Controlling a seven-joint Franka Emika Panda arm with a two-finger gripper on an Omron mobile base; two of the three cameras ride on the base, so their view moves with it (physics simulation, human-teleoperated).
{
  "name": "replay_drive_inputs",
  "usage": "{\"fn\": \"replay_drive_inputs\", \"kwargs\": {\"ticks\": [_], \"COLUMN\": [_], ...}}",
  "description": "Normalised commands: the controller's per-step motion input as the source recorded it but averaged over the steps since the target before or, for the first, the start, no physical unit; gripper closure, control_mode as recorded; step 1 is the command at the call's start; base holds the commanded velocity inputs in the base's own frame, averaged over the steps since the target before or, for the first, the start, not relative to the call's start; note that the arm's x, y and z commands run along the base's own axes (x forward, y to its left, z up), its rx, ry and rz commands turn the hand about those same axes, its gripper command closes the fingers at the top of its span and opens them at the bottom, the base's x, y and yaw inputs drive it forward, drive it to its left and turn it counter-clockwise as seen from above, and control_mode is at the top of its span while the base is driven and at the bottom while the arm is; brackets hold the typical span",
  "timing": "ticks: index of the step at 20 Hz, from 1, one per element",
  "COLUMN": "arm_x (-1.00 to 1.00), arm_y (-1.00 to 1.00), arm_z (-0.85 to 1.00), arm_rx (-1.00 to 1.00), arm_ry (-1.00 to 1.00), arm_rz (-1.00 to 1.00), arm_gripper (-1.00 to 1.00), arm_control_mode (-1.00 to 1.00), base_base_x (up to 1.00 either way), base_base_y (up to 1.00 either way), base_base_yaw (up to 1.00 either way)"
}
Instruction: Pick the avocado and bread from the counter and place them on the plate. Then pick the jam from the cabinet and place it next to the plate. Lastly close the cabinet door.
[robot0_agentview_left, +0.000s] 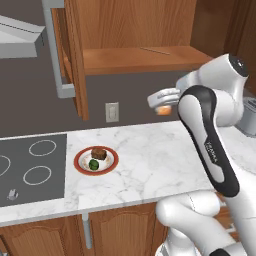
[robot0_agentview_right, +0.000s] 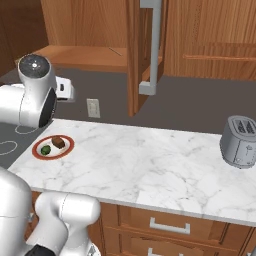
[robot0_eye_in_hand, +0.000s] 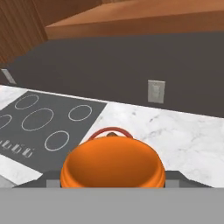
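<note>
Hand view: gripper (robot0_eye_in_hand: 113, 183) clamped on the orange jam jar (robot0_eye_in_hand: 113, 168), plate (robot0_eye_in_hand: 111, 131) lying just beyond it, down on the marble counter (robot0_eye_in_hand: 183, 140).

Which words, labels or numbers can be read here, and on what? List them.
Small dark lettering on the arm's white forearm: too small and blurred to read.
Pale marks at the stovetop's front edge: control symbols, not legible.
The jam, toaster and plate: no text visible.
</note>
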Motion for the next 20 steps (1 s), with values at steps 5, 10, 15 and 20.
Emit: {"fn": "replay_drive_inputs", "kwargs": {"ticks": [5, 10, 15, 20], "arm_x": [0.47, 0.48, 0.43, 0.36], "arm_y": [0.09, -0.02, -0.1, 0.0], "arm_z": [-0.67, -0.41, -0.25, -0.35], "arm_rx": [-0.06, -0.01, 0.0, 0.0], "arm_ry": [0.0, 0.01, 0.06, 0.05], "arm_rz": [0.1, 0.15, 0.21, 0.17], "arm_gripper": [1.0, 1.0, 1.0, 1.0], "arm_control_mode": [-1.0, -1.0, -1.0, -1.0], "base_base_x": [0.0, 0.0, 0.0, 0.0], "base_base_y": [0.0, 0.0, 0.0, 0.0], "base_base_yaw": [0.0, 0.0, 0.0, 0.0]}}
